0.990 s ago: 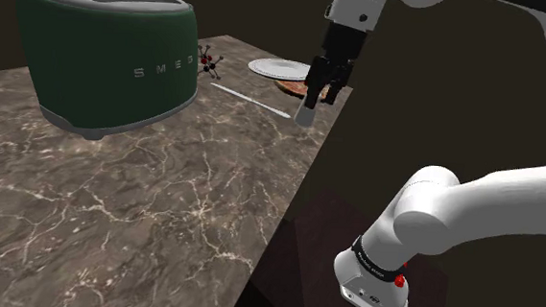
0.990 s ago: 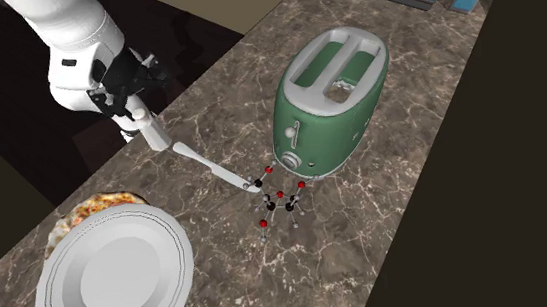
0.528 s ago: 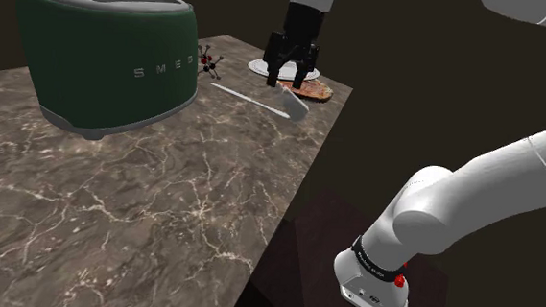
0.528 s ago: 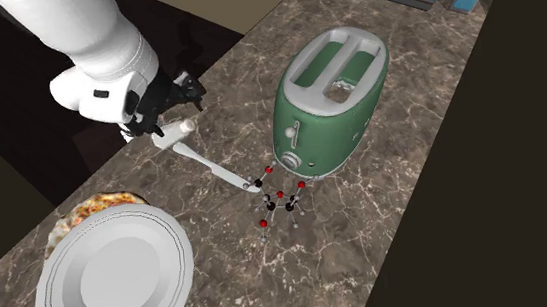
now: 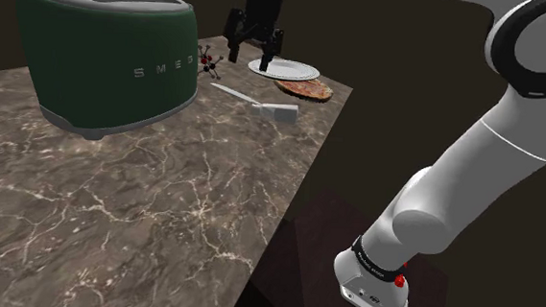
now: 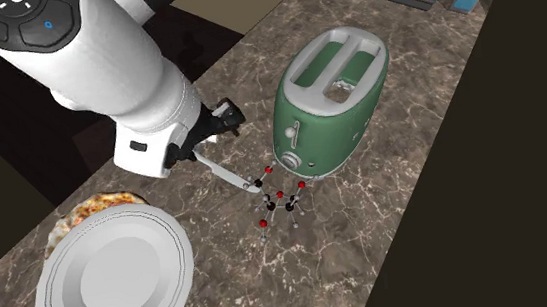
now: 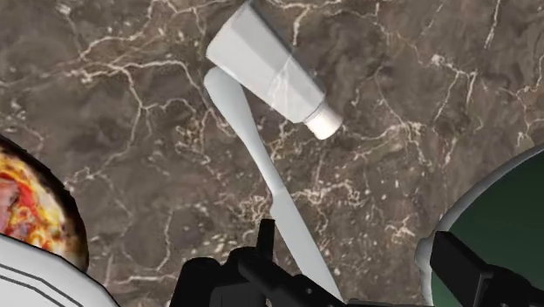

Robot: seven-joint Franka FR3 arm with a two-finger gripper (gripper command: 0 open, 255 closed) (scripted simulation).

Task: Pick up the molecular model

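Molecular model point(image 6: 280, 199) lies just below the second exterior view's centre, just beside the green toaster point(image 6: 330, 103), so the empty, wide-open gripper point(image 5: 249, 60) risks clipping the toaster or flicking the spindly model away

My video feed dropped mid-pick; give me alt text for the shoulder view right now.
Open black gripper hangs over the marble counter, appearing between the small red-and-black molecular model and a white plate. A green toaster stands at this view's left; a pale utensil and white tube lie nearer the camera.
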